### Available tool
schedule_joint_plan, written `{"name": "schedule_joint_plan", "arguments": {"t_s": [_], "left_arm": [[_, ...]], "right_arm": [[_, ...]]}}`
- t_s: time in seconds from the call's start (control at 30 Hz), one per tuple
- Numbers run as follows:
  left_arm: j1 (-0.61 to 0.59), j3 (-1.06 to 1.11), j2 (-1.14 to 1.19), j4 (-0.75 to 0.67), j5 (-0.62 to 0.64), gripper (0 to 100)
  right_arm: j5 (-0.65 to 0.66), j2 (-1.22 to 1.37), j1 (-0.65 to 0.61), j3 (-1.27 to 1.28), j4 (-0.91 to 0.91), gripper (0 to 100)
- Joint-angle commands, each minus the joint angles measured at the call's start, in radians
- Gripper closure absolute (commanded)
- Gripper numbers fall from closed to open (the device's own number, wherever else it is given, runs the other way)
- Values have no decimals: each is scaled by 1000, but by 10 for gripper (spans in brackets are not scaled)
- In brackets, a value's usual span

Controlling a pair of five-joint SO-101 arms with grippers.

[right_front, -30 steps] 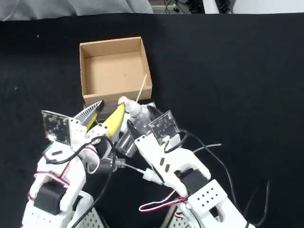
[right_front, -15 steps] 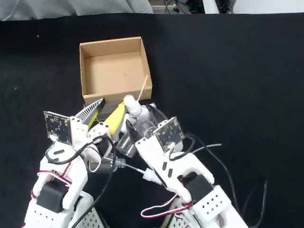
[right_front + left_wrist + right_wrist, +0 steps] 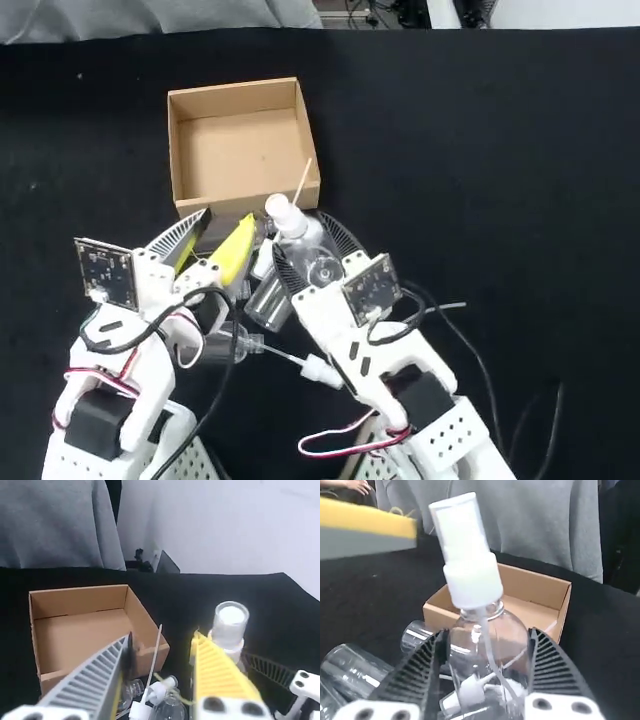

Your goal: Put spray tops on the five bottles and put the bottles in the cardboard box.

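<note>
My right gripper [image 3: 308,255] is shut on a clear bottle [image 3: 303,248] and holds it upright just in front of the cardboard box [image 3: 176,150]. A white spray top [image 3: 280,211] sits on the bottle's neck. In the right wrist view the black fingers [image 3: 420,672] clamp the bottle [image 3: 487,642] under its spray top [image 3: 468,572]. My left gripper [image 3: 228,222] stands open beside it, to the left, with nothing between its grey and yellow fingers [image 3: 220,680]. Capless bottles [image 3: 262,297] lie below the held one. A loose spray top [image 3: 318,372] lies between the arms.
The cardboard box [image 3: 80,630] is open and holds nothing. A thin white dip tube [image 3: 299,185] leans against its front right corner. Another capless bottle [image 3: 226,346] lies by the left arm. Black tabletop stretches free to the right. Cables [image 3: 460,330] trail beside the right arm.
The right arm has lifted the bottle a little. The left gripper has barely moved.
</note>
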Motion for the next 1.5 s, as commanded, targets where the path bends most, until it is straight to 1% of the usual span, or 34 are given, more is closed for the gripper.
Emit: {"name": "schedule_joint_plan", "arguments": {"t_s": [0.0,0.1,0.17,0.27,0.47,0.63,0.77,1.0,1.17,1.23,1.33,1.47], "left_arm": [[-13,27,-3,-87,-2,816],[-13,96,-3,-180,-3,816],[-5,127,-3,-219,-3,816],[-2,145,5,-250,-3,816],[1,142,-2,-249,-3,816],[96,145,-2,-230,-5,816],[133,137,-3,-187,-91,816],[134,136,-3,-176,-106,816],[124,128,-3,-176,-101,816],[114,122,-3,-176,-101,821],[64,117,-3,-183,-103,843],[-18,101,-5,-186,-107,844]], "right_arm": [[2,-48,17,-15,6,840],[0,-91,9,-15,6,840],[0,-116,-23,-7,12,840],[0,-154,-75,-4,74,840],[0,-189,-89,8,112,840],[6,-196,-91,35,106,840],[8,-196,-86,35,112,840],[8,-196,-84,35,114,840],[8,-189,-81,36,115,840],[8,-189,-55,36,115,840],[5,-194,-6,36,115,840],[2,-196,25,36,115,840]]}}
